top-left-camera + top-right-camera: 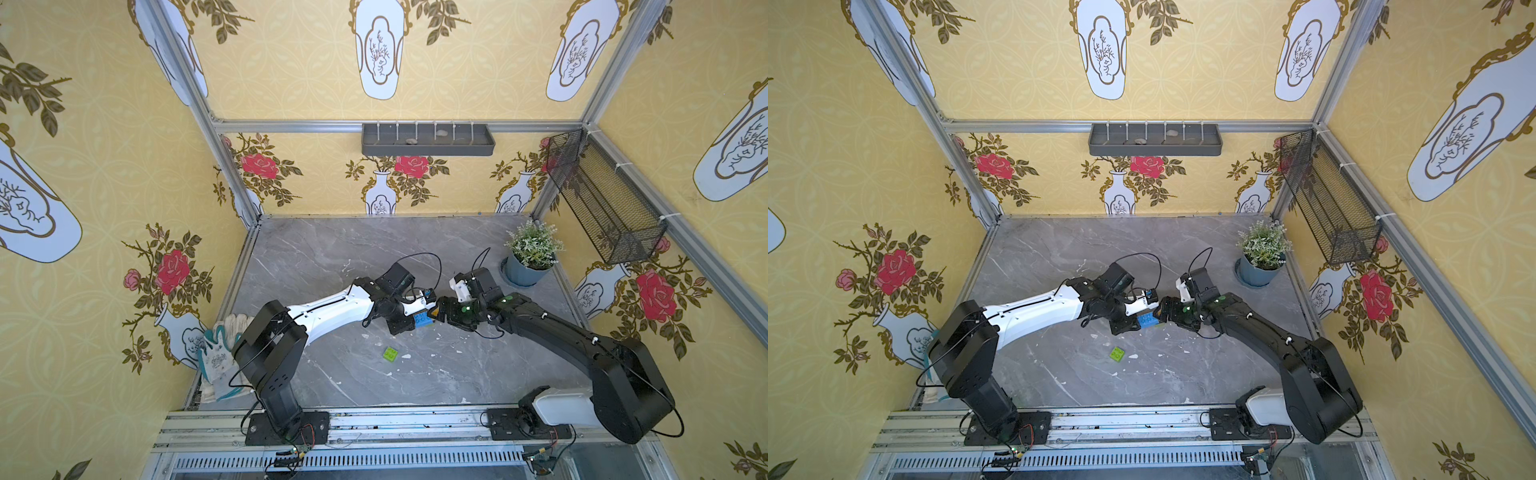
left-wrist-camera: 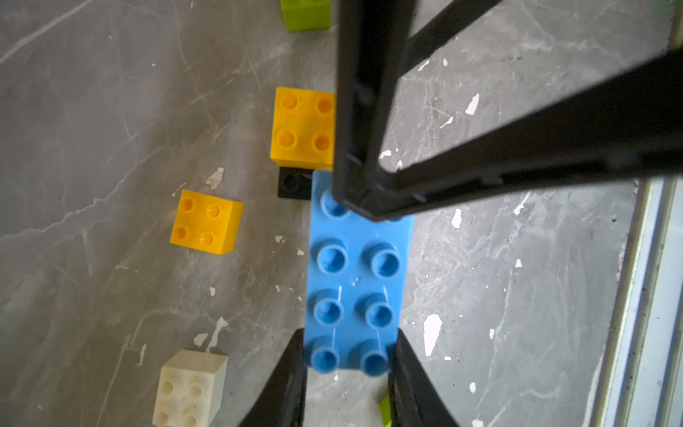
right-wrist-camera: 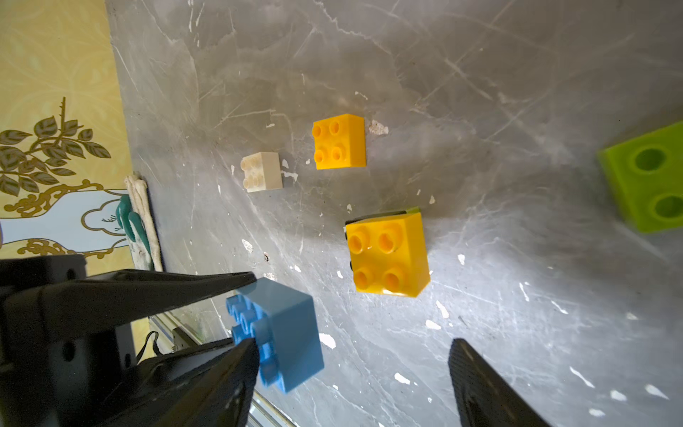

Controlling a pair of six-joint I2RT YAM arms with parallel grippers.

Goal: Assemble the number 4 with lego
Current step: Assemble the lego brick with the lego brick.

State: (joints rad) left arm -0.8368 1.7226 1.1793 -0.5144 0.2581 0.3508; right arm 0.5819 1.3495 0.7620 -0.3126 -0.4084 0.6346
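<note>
My left gripper (image 2: 349, 355) is shut on the near end of the long blue brick (image 2: 354, 281), which it holds above the table; the blue brick (image 1: 424, 319) shows between both arms in both top views. My right gripper (image 3: 354, 347) is open, and one of its fingers (image 2: 364, 111) touches the studded far end of the blue brick (image 3: 284, 332). On the table lie a yellow brick (image 3: 339, 142), a white brick (image 3: 261, 172) and a lime green brick (image 1: 390, 354). A second yellow brick (image 3: 388, 255) stands higher, with a green edge showing beneath it.
A potted plant (image 1: 532, 257) stands at the back right of the grey marble table (image 1: 332, 257). Work gloves (image 1: 220, 353) lie at the left edge. A wire basket (image 1: 602, 199) hangs on the right wall and a grey shelf (image 1: 428, 139) on the back wall.
</note>
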